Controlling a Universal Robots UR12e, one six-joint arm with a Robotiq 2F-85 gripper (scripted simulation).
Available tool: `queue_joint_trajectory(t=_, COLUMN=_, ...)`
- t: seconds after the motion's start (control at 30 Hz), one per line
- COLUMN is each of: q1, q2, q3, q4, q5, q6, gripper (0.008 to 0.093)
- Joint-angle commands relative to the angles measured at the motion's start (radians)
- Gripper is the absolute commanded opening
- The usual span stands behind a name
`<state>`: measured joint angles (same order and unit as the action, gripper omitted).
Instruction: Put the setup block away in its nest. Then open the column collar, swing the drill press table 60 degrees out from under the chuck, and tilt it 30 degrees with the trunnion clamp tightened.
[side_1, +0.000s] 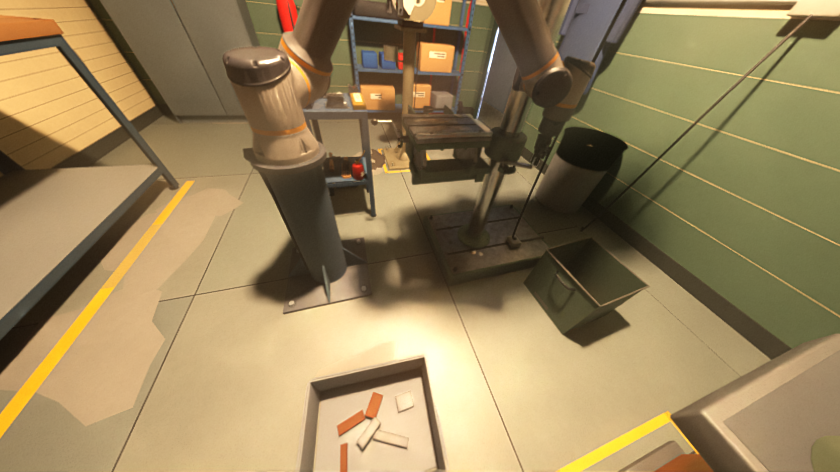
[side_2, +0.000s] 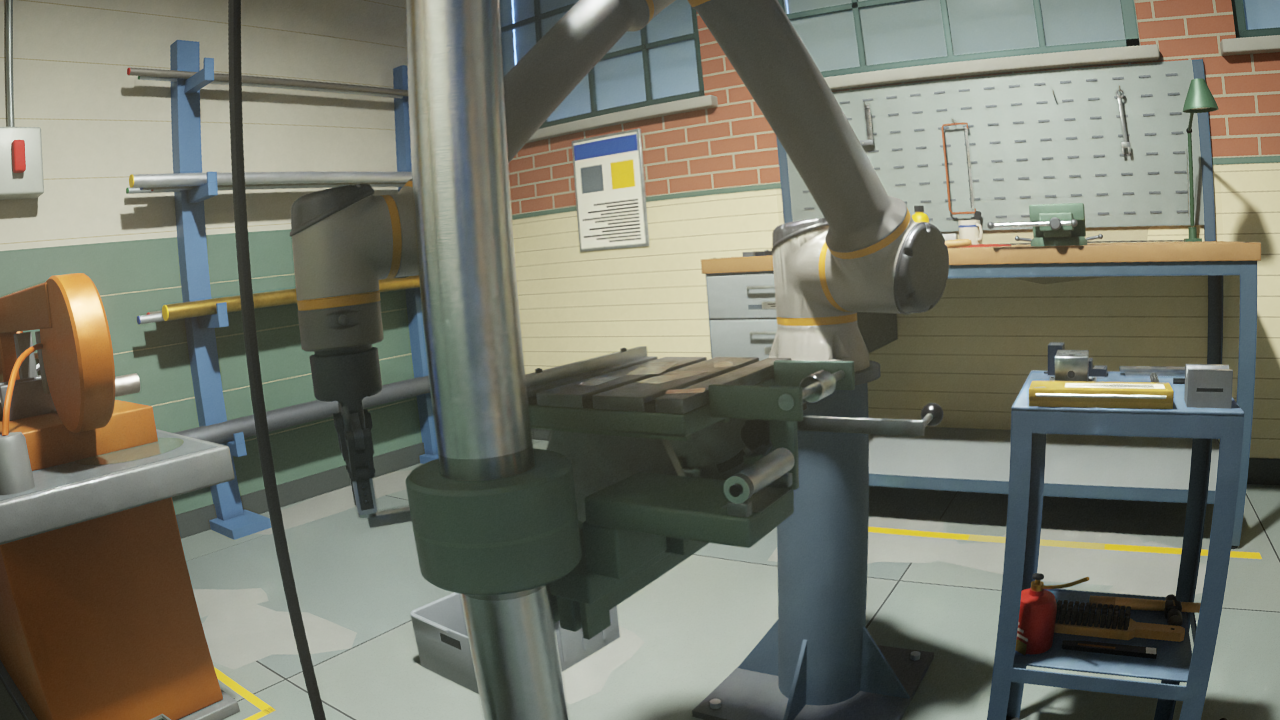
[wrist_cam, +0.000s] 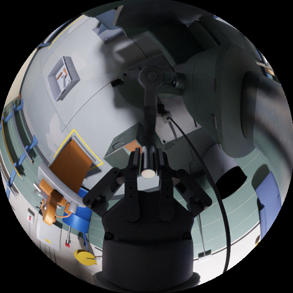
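At the drill press column (side_2: 465, 233), the green collar (side_2: 495, 528) carries the slotted table (side_2: 658, 381), which sits level. The collar's lock lever (wrist_cam: 150, 120) sticks out from the collar, its round tip (wrist_cam: 148, 172) lying between the fingers of my gripper (wrist_cam: 149, 164). The trunnion clamp handle (side_2: 873, 421) with its black knob points out from the table's side. The blue cart (side_2: 1123, 501) stands to the side with a yellow bar (side_2: 1099, 394) and small blocks on top. The gripper (side_2: 362, 488) hangs beside the column at collar height and is closed, holding the lock lever's tip.
The robot's pedestal (side_1: 311, 223) stands left of the press base (side_1: 487, 246). A green bin (side_1: 584, 287) lies tilted on the floor by the base, a dark barrel (side_1: 578, 170) stands against the wall, and a floor tray (side_1: 373, 420) holds scrap pieces. An orange machine (side_2: 81, 501) sits nearby.
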<state>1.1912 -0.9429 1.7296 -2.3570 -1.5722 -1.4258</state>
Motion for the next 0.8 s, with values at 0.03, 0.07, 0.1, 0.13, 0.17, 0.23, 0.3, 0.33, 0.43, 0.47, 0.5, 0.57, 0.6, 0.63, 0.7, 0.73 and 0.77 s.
queue_joint_trajectory(t=0.03, q1=0.000, q2=-0.001, q3=-0.001, q4=0.000, q5=0.000, q6=0.000, gripper=0.0328)
queue_joint_trajectory(t=0.07, q1=0.000, q2=-0.002, q3=-0.001, q4=0.001, q5=0.000, q6=0.000, gripper=0.0328)
queue_joint_trajectory(t=0.1, q1=0.000, q2=-0.003, q3=-0.001, q4=0.003, q5=0.000, q6=0.000, gripper=0.0328)
queue_joint_trajectory(t=0.13, q1=0.000, q2=-0.005, q3=-0.002, q4=0.005, q5=0.000, q6=0.000, gripper=0.0328)
queue_joint_trajectory(t=0.17, q1=0.000, q2=-0.007, q3=-0.002, q4=0.007, q5=0.000, q6=0.000, gripper=0.0328)
queue_joint_trajectory(t=0.23, q1=0.000, q2=-0.013, q3=-0.004, q4=0.015, q5=0.000, q6=0.000, gripper=0.0328)
queue_joint_trajectory(t=0.3, q1=0.000, q2=-0.020, q3=-0.006, q4=0.024, q5=0.000, q6=0.000, gripper=0.0328)
queue_joint_trajectory(t=0.33, q1=0.000, q2=-0.024, q3=-0.007, q4=0.029, q5=0.000, q6=0.000, gripper=0.0328)
queue_joint_trajectory(t=0.43, q1=0.000, q2=-0.035, q3=-0.010, q4=0.043, q5=0.000, q6=0.000, gripper=0.0328)
queue_joint_trajectory(t=0.47, q1=0.000, q2=-0.038, q3=-0.011, q4=0.047, q5=0.000, q6=0.000, gripper=0.0328)
queue_joint_trajectory(t=0.5, q1=0.000, q2=-0.040, q3=-0.012, q4=0.050, q5=0.000, q6=0.000, gripper=0.0328)
queue_joint_trajectory(t=0.57, q1=0.000, q2=-0.044, q3=-0.013, q4=0.055, q5=0.000, q6=0.000, gripper=0.0328)
queue_joint_trajectory(t=0.6, q1=0.000, q2=-0.045, q3=-0.013, q4=0.057, q5=0.000, q6=0.000, gripper=0.0328)
queue_joint_trajectory(t=0.63, q1=0.000, q2=-0.046, q3=-0.013, q4=0.057, q5=0.000, q6=0.000, gripper=0.0328)
queue_joint_trajectory(t=0.7, q1=0.000, q2=-0.046, q3=-0.014, q4=0.058, q5=0.000, q6=0.000, gripper=0.0328)
queue_joint_trajectory(t=0.73, q1=0.000, q2=-0.046, q3=-0.013, q4=0.058, q5=0.000, q6=0.000, gripper=0.0480)
queue_joint_trajectory(t=0.77, q1=0.000, q2=-0.046, q3=-0.013, q4=0.058, q5=0.000, q6=0.000, gripper=0.0480)
